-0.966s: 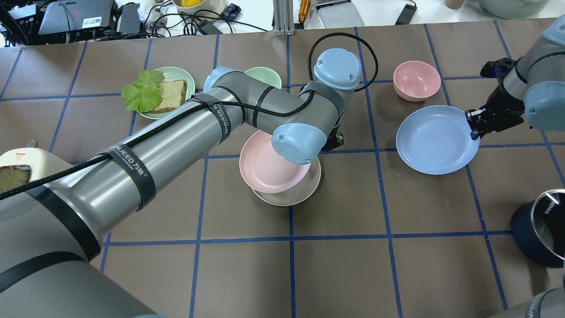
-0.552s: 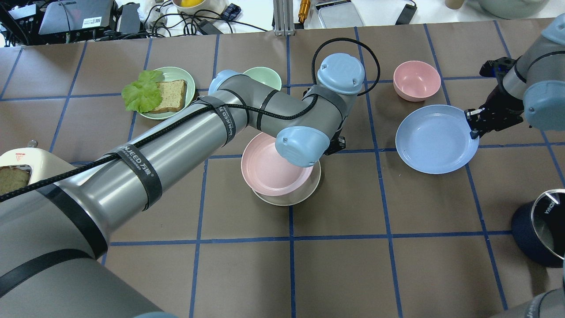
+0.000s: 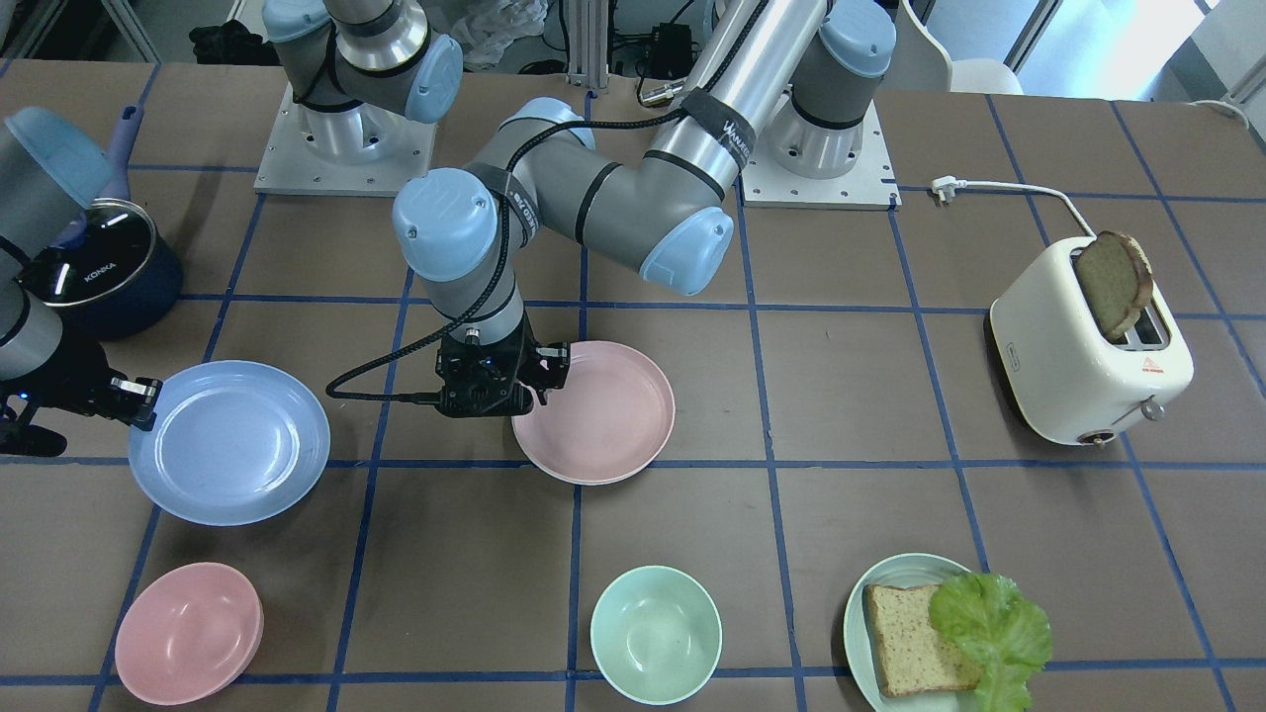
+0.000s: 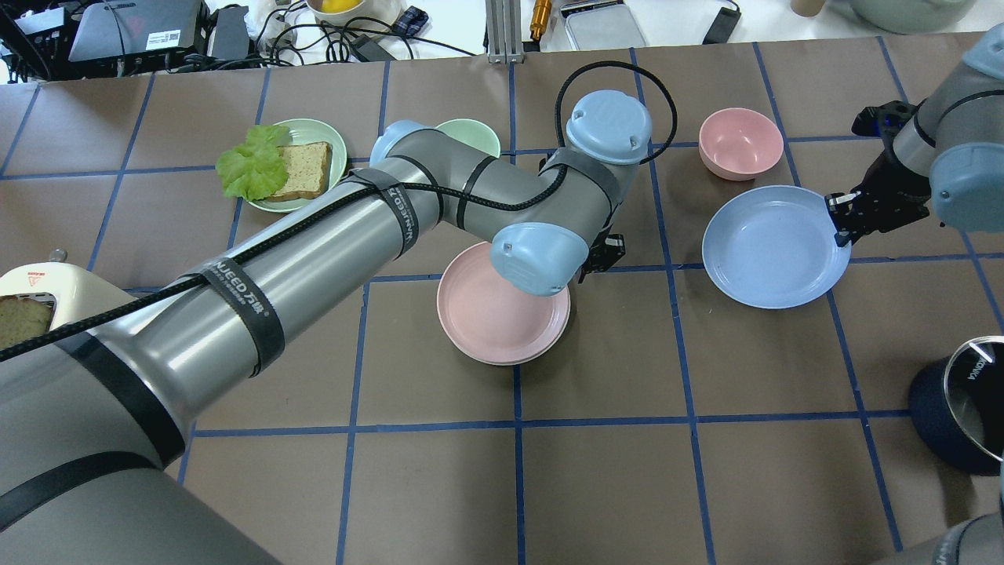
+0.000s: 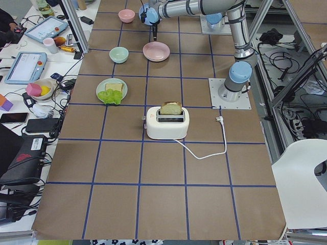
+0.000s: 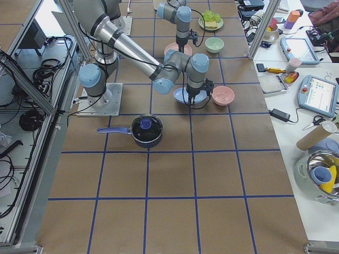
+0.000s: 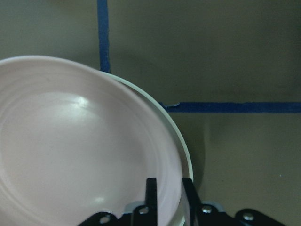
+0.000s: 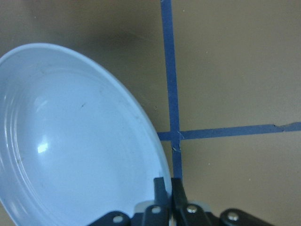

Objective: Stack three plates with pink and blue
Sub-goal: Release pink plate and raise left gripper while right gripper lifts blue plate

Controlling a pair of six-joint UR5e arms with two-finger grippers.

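Note:
The pale pink plate (image 4: 494,318) lies nested on the cream-white plate, which shows only as a thin rim (image 7: 187,153) on the gripper's side. My left gripper (image 7: 168,186) stands astride the pink plate's rim (image 3: 603,415), its jaws a little apart, one inside the rim and one outside. The light blue plate (image 4: 773,247) is at the right, close to the table. My right gripper (image 8: 168,186) is shut on its rim (image 8: 75,141), on that view's right edge (image 4: 838,224). In the front-facing view the blue plate (image 3: 229,442) is at the left.
A pink bowl (image 4: 740,143) stands just beyond the blue plate. A mint-green bowl (image 4: 471,133) is partly hidden behind my left arm. A pale green plate (image 4: 310,128) with bread and lettuce sits at the back left. There is a toaster (image 3: 1088,356) and a dark pot (image 4: 965,400).
The pink plate has settled onto the white plate, almost covering it. My left wrist has hardly moved. The right arm and blue plate have hardly moved.

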